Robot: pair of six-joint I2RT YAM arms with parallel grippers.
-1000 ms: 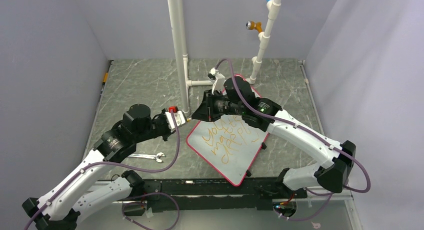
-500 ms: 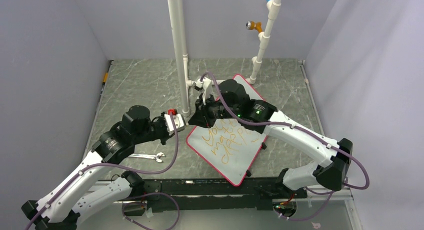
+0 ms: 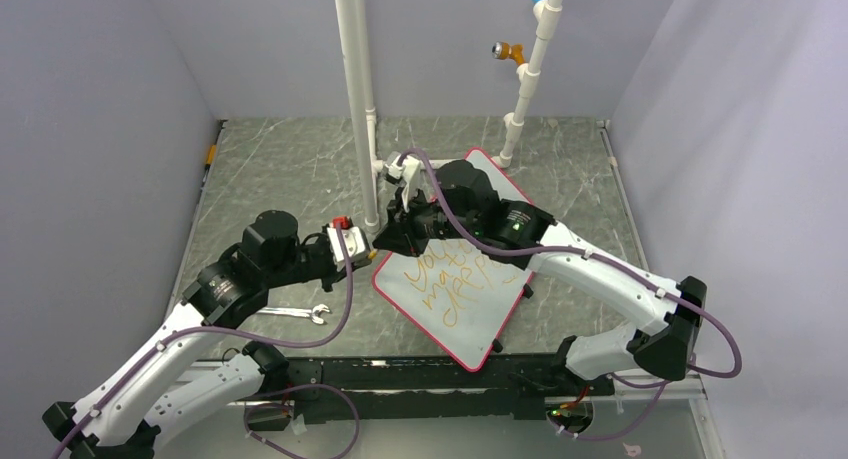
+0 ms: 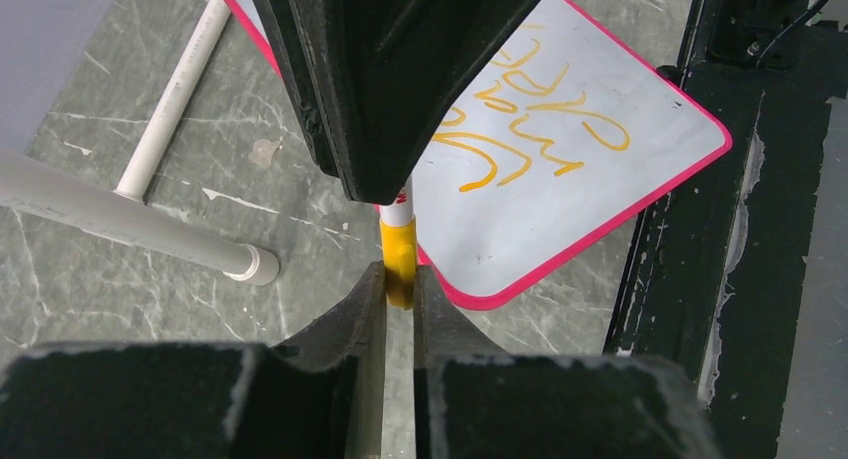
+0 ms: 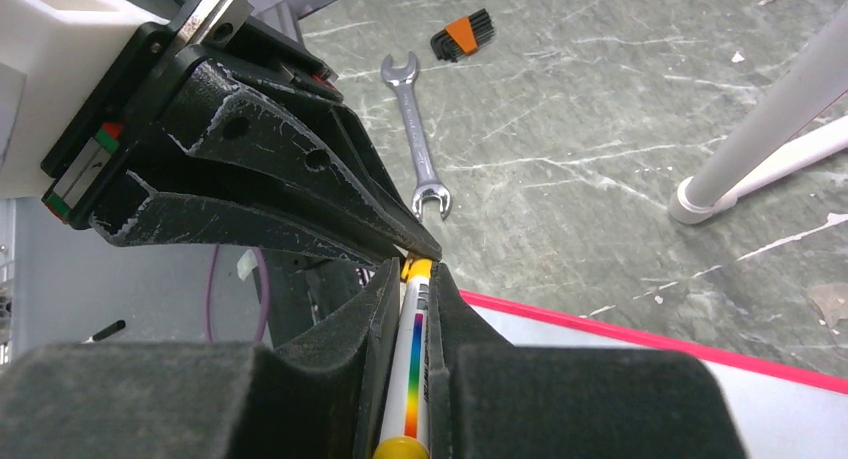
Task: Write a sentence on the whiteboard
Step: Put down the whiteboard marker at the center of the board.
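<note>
Right now clamping a whiteboard marker from both ends: squeezing the white, rainbow-striped barrel with the right gripper, and pinching the yellow end, probably the cap, with the left gripper, fingertips almost meeting. Likely pulling that cap off or pressing it back on; unable to say which. Hanging high over the red-rimmed edge of the whiteboard, with the sentence lying ahead of the left fingertips and beneath the right wrist.

Risking several things from here:
- Pulling off-axis and levering the barrel out of the right fingers.
- Dropping the marker onto the board below and smudging the lettering.
- Knocking the opposing fingertips together, given almost no gap.
- Dragging a bare nib across finished letters while swinging away.

Reading, from overhead, roughly "You matter" in slanted orange-yellow lines, and failing to make out a further scrawled line. Noticing small dark print along the barrel, too fine to read; finding no legible brand anywhere.
</note>
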